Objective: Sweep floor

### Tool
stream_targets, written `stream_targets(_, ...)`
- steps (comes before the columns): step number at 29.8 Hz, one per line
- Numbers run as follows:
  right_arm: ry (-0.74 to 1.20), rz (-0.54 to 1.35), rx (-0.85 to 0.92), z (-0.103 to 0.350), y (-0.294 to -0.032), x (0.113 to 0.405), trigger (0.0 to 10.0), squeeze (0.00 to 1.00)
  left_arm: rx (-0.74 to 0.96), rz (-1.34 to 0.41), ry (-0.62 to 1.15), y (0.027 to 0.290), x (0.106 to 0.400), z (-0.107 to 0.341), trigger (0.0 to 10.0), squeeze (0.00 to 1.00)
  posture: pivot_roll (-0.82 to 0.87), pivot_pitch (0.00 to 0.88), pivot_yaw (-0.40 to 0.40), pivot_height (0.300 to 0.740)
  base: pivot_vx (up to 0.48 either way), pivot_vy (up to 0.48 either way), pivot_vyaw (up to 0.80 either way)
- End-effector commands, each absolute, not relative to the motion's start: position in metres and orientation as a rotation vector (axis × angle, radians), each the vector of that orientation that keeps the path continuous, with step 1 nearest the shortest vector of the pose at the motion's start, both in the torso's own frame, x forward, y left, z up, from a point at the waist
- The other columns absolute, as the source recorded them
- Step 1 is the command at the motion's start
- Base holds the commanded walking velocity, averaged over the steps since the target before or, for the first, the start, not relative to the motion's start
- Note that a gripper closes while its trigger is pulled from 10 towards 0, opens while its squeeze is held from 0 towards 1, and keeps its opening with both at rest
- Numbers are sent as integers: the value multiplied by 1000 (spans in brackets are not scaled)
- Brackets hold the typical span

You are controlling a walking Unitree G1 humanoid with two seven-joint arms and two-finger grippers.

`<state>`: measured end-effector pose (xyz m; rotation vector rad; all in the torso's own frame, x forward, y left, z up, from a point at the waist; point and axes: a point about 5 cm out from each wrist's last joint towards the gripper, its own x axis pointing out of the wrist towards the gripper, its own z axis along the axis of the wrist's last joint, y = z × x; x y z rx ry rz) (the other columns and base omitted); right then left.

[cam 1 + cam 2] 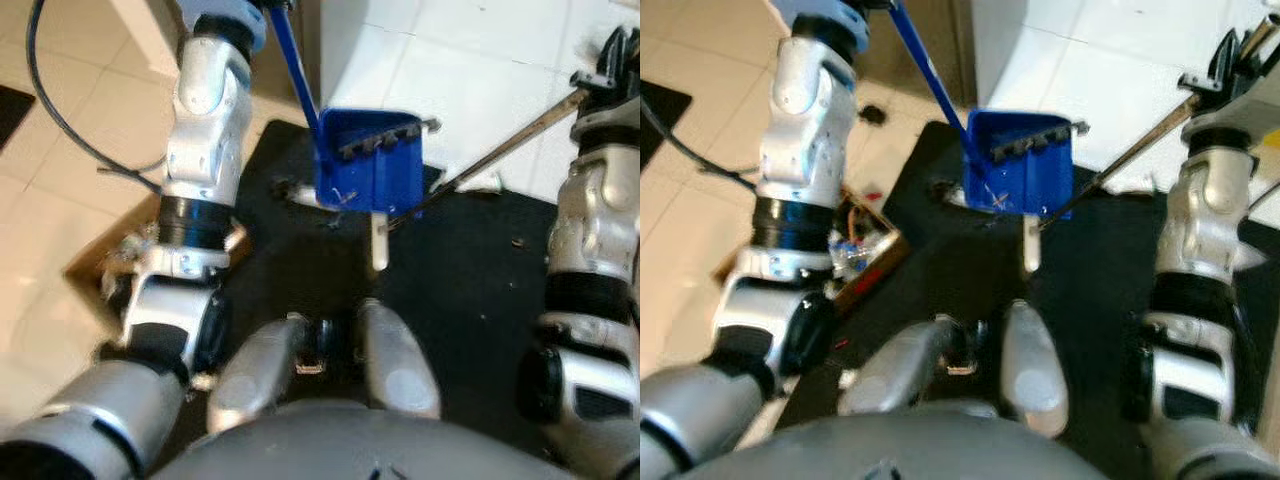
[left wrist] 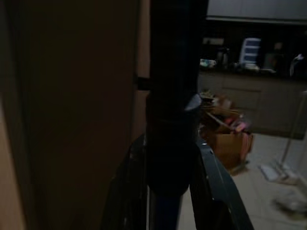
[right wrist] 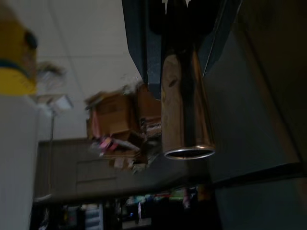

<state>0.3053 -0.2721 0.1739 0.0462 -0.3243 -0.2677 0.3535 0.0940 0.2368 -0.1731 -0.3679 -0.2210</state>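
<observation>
Black mat (image 1: 470, 270) on pale tiles (image 1: 60, 210), jaws pinching blue dustpan (image 1: 372, 160) and broom (image 1: 500, 150).

A black mat (image 1: 470, 270) covers the middle of the tiled floor. A cardboard box (image 1: 865, 250) of clutter sits at its nine o'clock edge. A black cable (image 1: 60, 110) curves at ten o'clock.

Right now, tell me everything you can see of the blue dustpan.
The blue dustpan looks like glossy plastic: a boxy open scoop with a row of dark comb teeth along its far rim and a long blue handle slanting up toward the left arm. The left gripper is closed round that handle. The pan hangs tilted above the far edge of a black mat, open side facing the camera. A thin metal broom pole runs from the right gripper down to the pan's near right corner.
</observation>
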Motion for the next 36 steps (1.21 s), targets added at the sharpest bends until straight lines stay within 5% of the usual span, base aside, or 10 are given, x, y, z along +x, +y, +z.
stream_targets(1,-363,-265,52,182,-271,305,10000,0,-176,-216,-412,98,351,247,10000,0,-85,0,60,740,0,480,0)
stream_targets(21,-359,-268,60,179,-270,305,10000,0,-160,-218,-404,98,352,246,10000,0,-81,0,68,740,0,454,0)
stream_targets(36,-358,-278,64,176,-271,303,10000,0,-114,-218,-442,104,352,258,10000,0,-81,0,79,740,0,0,0)
